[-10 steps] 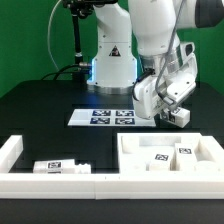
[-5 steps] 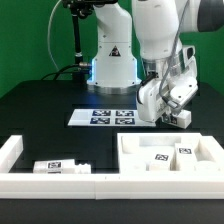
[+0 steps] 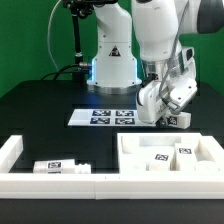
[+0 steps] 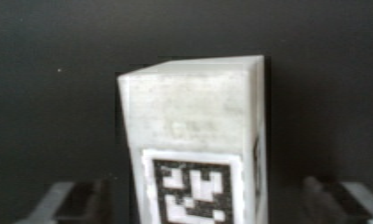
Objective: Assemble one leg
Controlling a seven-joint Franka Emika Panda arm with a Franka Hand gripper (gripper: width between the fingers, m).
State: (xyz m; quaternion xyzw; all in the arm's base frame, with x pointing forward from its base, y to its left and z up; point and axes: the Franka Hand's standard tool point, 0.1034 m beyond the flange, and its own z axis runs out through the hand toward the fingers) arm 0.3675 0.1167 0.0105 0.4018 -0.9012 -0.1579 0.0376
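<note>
One leg (image 4: 197,110) lies between the gripper's open jaws, its long axis lying flat along the worktop (image 3: 40,110).

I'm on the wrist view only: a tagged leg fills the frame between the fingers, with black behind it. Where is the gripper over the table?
Observer: The gripper, open around the leg, is just past the end of the marker board, on the exterior view's right.
Operator: Where's the tray-shaped part from there?
Observer: The white tray-shaped part sits nearer the camera than the gripper, at the exterior view's lower right.
Operator: Any leg lying loose elsewhere?
Observer: Yes, a second leg lies on its side at the exterior view's lower left.
</note>
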